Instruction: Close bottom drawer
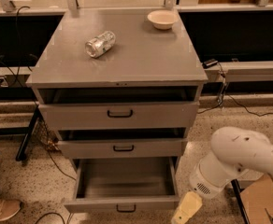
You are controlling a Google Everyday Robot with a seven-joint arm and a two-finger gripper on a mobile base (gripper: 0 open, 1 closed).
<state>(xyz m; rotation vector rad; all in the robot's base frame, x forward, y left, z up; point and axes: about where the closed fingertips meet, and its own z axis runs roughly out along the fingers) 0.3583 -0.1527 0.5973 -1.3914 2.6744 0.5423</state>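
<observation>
The robot's cream-coloured gripper (187, 209) hangs low near the floor, just beside the front right corner of the bottom drawer (125, 180). Whether it is released or clenched cannot be told. It holds nothing visible. A thick white arm (241, 157) rises from it to the right. The bottom drawer is pulled well out of the grey cabinet (122, 62), its inside bare. The two drawers above sit slightly out. On the cabinet top, a can (100, 44) lies on its side and a bowl (161, 19) stands near the back right.
</observation>
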